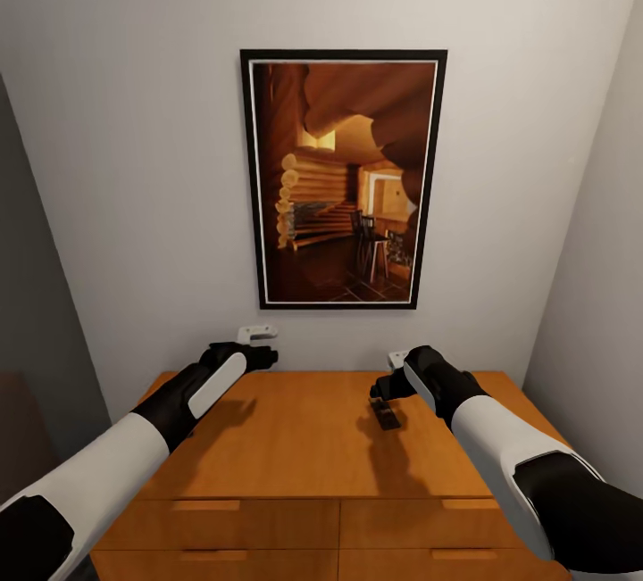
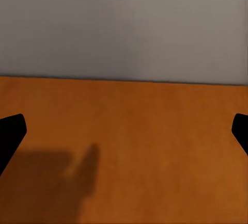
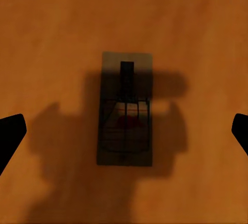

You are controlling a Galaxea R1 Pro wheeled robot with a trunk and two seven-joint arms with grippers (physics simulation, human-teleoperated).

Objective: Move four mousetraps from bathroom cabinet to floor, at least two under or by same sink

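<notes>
Cabinet (image 1: 304,438) top: one mousetrap (image 3: 125,115).

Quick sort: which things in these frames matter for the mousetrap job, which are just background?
Job:
- mousetrap, flat on the cabinet top
- cabinet, drawers shut
- right gripper, open, above the trap
- left gripper, open, over bare cabinet top

Background:
- framed picture on the wall
- wall
</notes>
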